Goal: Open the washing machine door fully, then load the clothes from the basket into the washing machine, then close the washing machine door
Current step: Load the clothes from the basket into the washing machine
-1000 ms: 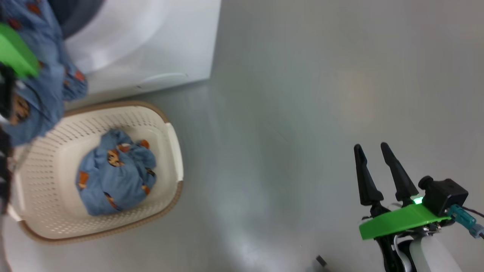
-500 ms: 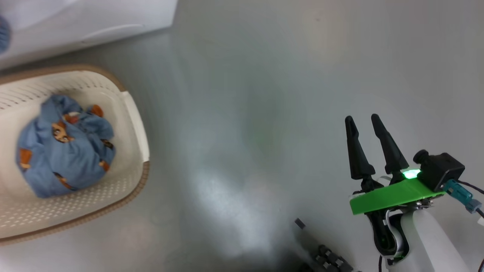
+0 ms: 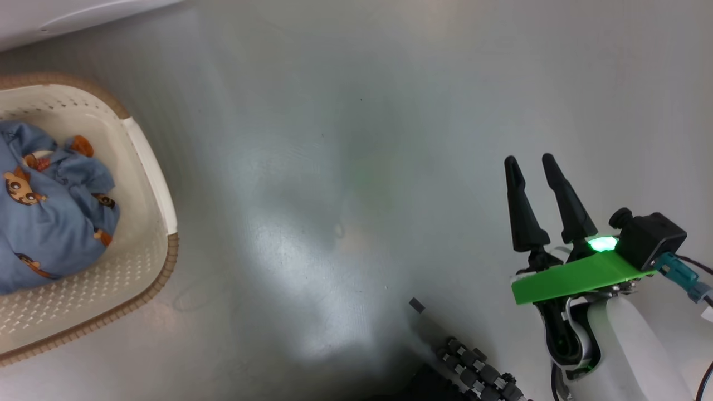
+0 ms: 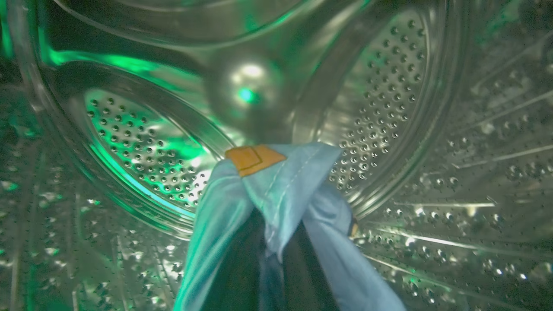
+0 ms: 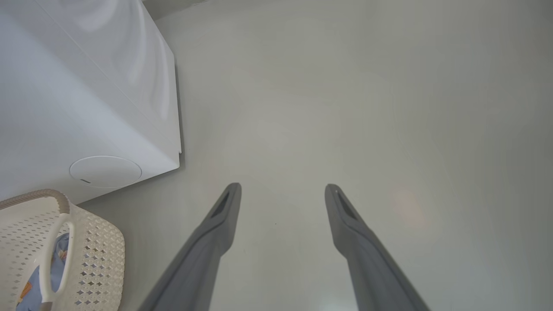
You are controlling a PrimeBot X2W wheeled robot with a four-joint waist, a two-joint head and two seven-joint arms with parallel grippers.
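The right gripper (image 3: pixel 529 160) sits low on the right, its two long dark fingers (image 3: pixel 521 211) pointing up and spread apart — nothing is between them. Behind them come a green plate (image 3: pixel 574 275) and the white forearm (image 3: pixel 629 345). The left gripper (image 4: pixel 268 242) is squeezed shut on a blue cloth (image 4: pixel 285 185), which drapes over its dark fingers (image 4: pixel 235 272).

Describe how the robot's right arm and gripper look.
The right gripper has two long black tapered fingers above a flat green plate and a glowing green light. A black camera with a teal plug sits beside it. The forearm is white.
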